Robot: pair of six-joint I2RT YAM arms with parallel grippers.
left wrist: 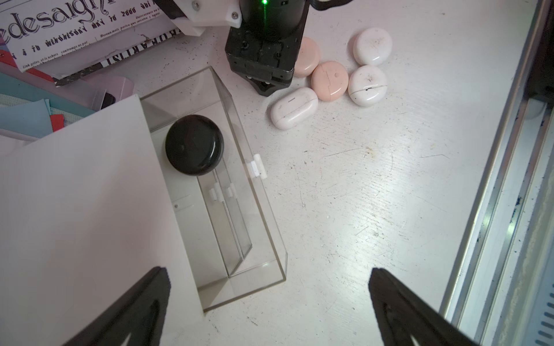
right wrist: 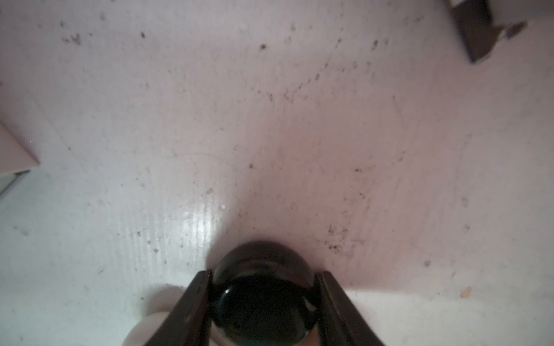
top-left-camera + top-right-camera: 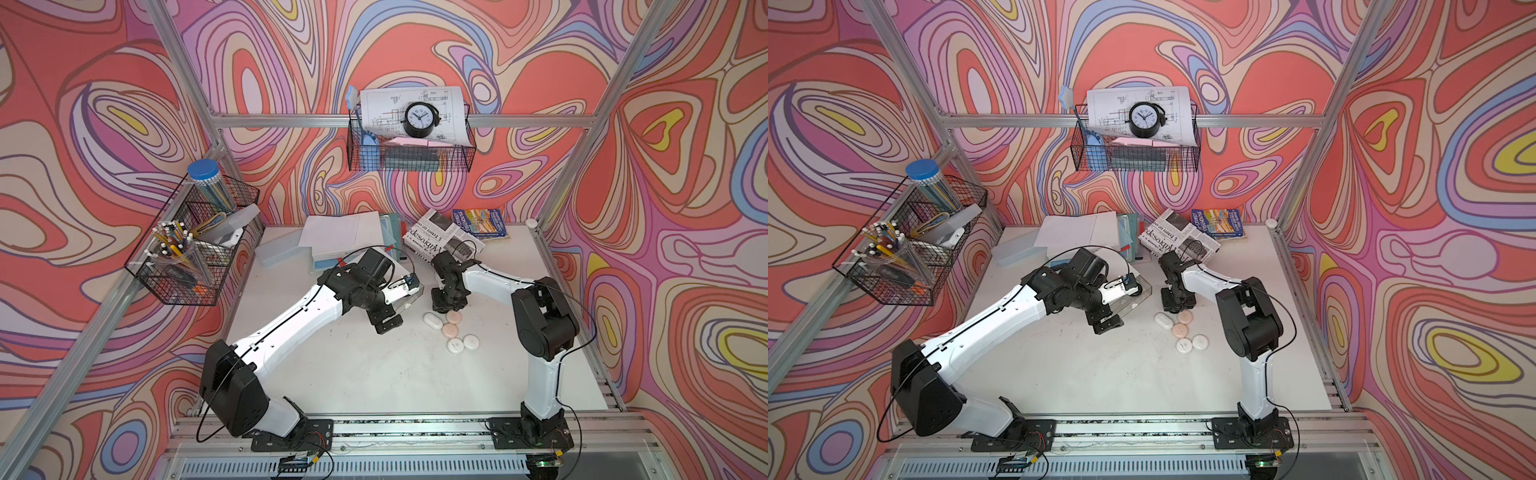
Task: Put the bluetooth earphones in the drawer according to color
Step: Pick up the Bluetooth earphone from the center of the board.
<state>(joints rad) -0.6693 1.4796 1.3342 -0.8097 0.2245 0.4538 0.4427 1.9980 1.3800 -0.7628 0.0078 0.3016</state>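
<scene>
Between the fingers of the right pincer (image 2: 263, 273) sits a black case (image 2: 263, 299), gripped on both sides, resting on the table (image 2: 269, 119). In a top view, the clear drawer (image 3: 1139, 296) lies at the pincer's 9 o'clock and holds another black case (image 1: 194, 144). Three white cases (image 1: 293, 108) and two pink cases (image 1: 329, 80) cluster at its 6 o'clock. The left pincer (image 1: 268, 271) gapes wide.

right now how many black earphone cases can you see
2. One black case lies in the clear drawer; the second black case is pinched by the right gripper. Others may be hidden.
</scene>
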